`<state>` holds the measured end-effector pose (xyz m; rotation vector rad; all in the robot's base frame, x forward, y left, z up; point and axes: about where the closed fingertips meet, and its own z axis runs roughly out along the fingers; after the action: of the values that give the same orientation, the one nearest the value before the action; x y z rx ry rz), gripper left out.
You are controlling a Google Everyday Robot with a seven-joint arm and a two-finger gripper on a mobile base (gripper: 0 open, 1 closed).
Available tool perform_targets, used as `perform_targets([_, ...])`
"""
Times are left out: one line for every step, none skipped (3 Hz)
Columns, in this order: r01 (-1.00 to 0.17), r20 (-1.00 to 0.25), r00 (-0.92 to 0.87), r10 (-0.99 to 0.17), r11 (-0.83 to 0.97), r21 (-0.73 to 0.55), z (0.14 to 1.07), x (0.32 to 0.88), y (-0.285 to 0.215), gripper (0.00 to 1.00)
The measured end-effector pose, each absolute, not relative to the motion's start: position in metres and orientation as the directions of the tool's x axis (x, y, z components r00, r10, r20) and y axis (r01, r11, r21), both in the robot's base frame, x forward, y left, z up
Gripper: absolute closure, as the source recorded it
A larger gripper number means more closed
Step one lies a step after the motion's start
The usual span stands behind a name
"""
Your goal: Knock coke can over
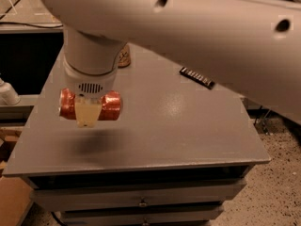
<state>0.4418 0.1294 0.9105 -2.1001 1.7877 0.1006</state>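
The red coke can [111, 105] lies horizontal in the air above the left part of the grey table [174, 126], its shadow falling on the tabletop below it. My gripper [88, 111] is shut on the coke can around its middle, a pale yellow finger [87, 115] crossing the can's front. The white arm fills the top of the camera view and hides much of the table's back.
A bronze-brown can [124, 56] stands upright at the back of the table, mostly hidden behind the arm. A black flat packet [197, 77] lies at the back right. Drawers sit below the table's front edge. A cardboard box [9, 202] is at lower left.
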Motion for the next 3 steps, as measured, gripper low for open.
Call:
perform_targets([-0.948, -0.131, 0.214, -0.968, -0.174, -0.265, 0.898, 0.462, 0.124, 1.0])
perform_targets([-0.936, -0.018, 0.243, -0.97, -0.229, -0.266, 0.891, 0.485, 0.123, 1.0])
perform_targets([-0.935, 0.019, 0.261, -0.965, -0.258, -0.245, 0.881, 0.501, 0.124, 1.0])
